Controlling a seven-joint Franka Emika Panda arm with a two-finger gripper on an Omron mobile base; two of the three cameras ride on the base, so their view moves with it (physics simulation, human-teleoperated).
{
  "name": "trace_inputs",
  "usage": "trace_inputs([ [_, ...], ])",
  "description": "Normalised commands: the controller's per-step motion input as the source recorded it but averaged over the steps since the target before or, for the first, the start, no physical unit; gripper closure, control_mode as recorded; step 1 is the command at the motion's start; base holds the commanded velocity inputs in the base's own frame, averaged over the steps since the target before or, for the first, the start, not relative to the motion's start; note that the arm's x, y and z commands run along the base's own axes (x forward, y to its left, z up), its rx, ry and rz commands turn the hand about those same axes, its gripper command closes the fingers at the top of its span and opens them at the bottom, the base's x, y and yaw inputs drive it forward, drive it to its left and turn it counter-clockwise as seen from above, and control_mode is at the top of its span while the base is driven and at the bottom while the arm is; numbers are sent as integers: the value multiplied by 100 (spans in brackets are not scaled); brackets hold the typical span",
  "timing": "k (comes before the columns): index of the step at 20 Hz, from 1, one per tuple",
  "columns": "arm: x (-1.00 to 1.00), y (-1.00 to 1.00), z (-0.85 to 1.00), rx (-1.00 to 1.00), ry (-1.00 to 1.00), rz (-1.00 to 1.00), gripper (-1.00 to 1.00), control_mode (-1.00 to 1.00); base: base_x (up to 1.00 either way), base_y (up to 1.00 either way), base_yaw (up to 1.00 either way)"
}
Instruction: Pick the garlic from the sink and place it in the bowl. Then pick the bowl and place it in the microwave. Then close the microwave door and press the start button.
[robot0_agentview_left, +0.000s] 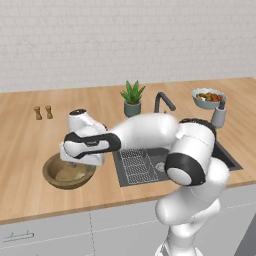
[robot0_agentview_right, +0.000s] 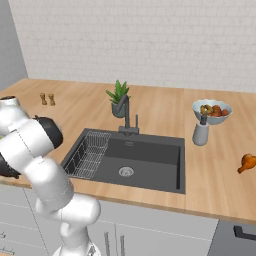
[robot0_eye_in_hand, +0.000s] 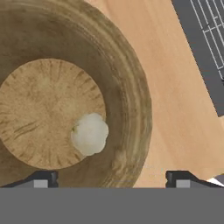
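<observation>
The pale garlic lies loose on the lighter floor of the brown wooden bowl, which stands on the counter left of the sink. My gripper hangs just above the bowl, its two fingertips spread wide with nothing between them, so it is open. From the left base camera the hand covers the bowl's far rim. The dark sink with its wire rack and faucet holds nothing loose. The microwave is out of view.
A potted plant stands behind the sink. A small bowl of fruit and a grey dispenser sit to its right, with a chicken drumstick further right. Two small shakers stand at the back left.
</observation>
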Motion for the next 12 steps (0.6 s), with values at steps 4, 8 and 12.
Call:
trace_inputs([
  [4, -20, -81, 15, 10, 0, 0, -100, -100, 0, 0, 0],
  [8, 2, -39, -1, 13, 0, 2, -100, -100, 0, 0, 0],
  [12, 33, 2, -23, 2, 0, 5, -100, -100, 0, 0, 0],
])
